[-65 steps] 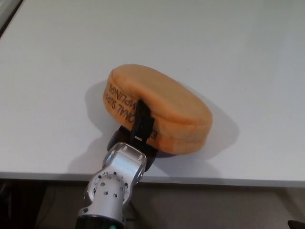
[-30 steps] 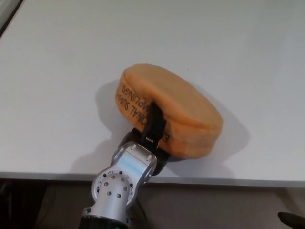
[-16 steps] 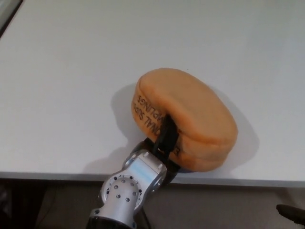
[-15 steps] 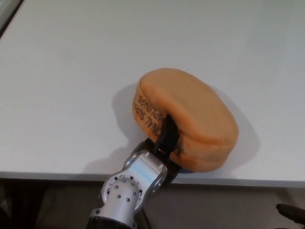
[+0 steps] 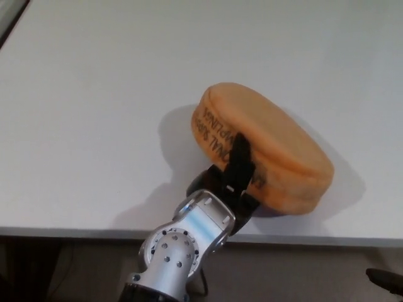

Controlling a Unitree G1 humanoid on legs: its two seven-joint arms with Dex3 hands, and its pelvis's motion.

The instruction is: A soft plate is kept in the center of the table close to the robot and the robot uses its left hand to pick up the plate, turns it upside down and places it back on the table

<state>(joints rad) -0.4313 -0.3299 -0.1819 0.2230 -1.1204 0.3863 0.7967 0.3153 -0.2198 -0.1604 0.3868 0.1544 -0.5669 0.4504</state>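
Note:
The soft plate is a thick orange cushion-like disc with black lettering on its rim. It is tilted, its plain rounded face turned up and toward the right, over the near edge of the white table. My left hand is shut on its near rim; one black finger wraps over the lettered side, the rest is tucked under the plate. The silver wrist rises from below the table edge. Only a dark tip of my right hand shows at the bottom right corner.
The table's front edge runs across the bottom of the picture, with dark floor below it. A dark strip marks the table's far left corner. The plate's shadow falls to its left.
My left hand has carried the plate to the right and slightly away along the table's near edge. The plate keeps its tilted pose and the grip is unchanged.

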